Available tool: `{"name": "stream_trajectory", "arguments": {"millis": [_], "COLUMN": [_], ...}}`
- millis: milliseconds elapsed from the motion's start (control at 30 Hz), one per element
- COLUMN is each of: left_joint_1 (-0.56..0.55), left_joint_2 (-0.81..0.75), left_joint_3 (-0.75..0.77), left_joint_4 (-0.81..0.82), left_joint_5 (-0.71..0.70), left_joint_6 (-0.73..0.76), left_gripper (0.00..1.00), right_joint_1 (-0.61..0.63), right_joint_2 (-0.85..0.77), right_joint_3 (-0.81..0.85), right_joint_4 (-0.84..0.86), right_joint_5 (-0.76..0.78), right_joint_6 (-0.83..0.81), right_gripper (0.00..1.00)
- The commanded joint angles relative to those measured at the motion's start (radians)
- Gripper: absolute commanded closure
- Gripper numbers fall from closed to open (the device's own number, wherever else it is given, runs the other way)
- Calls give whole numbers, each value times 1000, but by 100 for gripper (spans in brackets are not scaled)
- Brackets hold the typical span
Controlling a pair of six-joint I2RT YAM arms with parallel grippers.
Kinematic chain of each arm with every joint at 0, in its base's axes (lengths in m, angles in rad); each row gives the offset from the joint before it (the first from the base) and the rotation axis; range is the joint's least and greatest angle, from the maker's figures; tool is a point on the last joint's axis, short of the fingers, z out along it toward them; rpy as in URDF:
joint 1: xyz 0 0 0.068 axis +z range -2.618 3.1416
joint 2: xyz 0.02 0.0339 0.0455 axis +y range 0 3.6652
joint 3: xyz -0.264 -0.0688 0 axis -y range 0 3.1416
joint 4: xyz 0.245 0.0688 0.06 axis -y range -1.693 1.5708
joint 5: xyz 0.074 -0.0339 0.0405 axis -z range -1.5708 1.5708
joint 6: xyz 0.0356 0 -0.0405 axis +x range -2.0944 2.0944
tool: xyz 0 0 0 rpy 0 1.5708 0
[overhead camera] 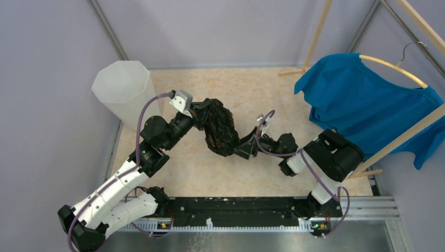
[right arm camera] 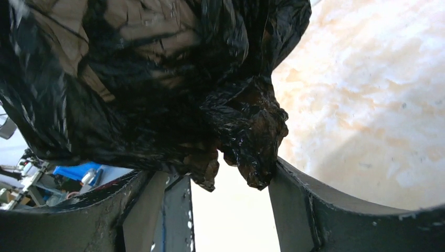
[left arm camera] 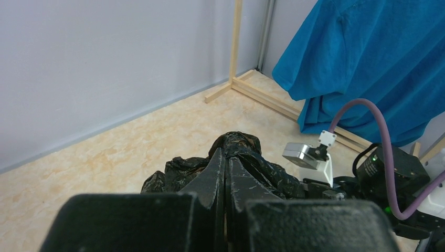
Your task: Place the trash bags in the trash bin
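The black trash bag (overhead camera: 218,126) hangs crumpled above the floor between my two arms. My left gripper (overhead camera: 198,111) is shut on its upper end; in the left wrist view the closed gripper (left arm camera: 226,157) pinches the bag's plastic (left arm camera: 246,149). My right gripper (overhead camera: 240,149) is open at the bag's lower end. In the right wrist view the bag (right arm camera: 147,79) fills the top, and its tip dangles into the open gripper (right arm camera: 231,184) and touches the right finger (right arm camera: 294,205). The translucent white trash bin (overhead camera: 123,86) stands upright at the far left, just behind my left arm.
A blue T-shirt (overhead camera: 362,105) hangs on a hanger from a wooden rack (overhead camera: 315,37) at the right; it also shows in the left wrist view (left arm camera: 367,58). Grey walls close in the marbled floor (overhead camera: 252,89). A black rail (overhead camera: 236,210) runs along the near edge.
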Motion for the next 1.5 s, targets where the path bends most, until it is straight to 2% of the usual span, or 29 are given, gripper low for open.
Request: {"name": "stream_trajectory", "arguments": {"millis": [0,133,267,400,667,833,967,1100,1233,1467], "left_joint_1": [0,-1,1,0,0,0,1,1,1,1], "left_joint_2": [-5,-5,-2,-4,-6,-5,-3,-5,-2,5], "left_joint_3": [10,10,11,12,13,11,14,12,8,11], "left_joint_4": [48,47,46,44,44,44,44,46,50,48], "left_joint_5": [-16,-15,-16,-15,-16,-51,-35,-30,-30,-29], "left_joint_6": [-7,-6,-4,-4,-4,-2,-8,-17,-12,-16], "left_gripper": [100,100,100,100,100,100,100,100,100,100], "right_joint_1": [10,11,10,11,-16,-91,-89,-79,-62,0], "right_joint_2": [-66,-156,-318,-510,-699,-801,-826,-742,-625,-462], "right_joint_3": [-68,-105,-96,-71,-7,-36,-29,20,54,120], "right_joint_4": [119,35,-230,-596,-948,-971,-950,-902,-745,-548], "right_joint_5": [37,48,93,202,332,244,132,77,17,-23], "right_joint_6": [-33,-62,-159,-282,-395,-392,-406,-403,-344,-276], "right_gripper": [30,30,29,23,15,11,12,18,32,38]}}
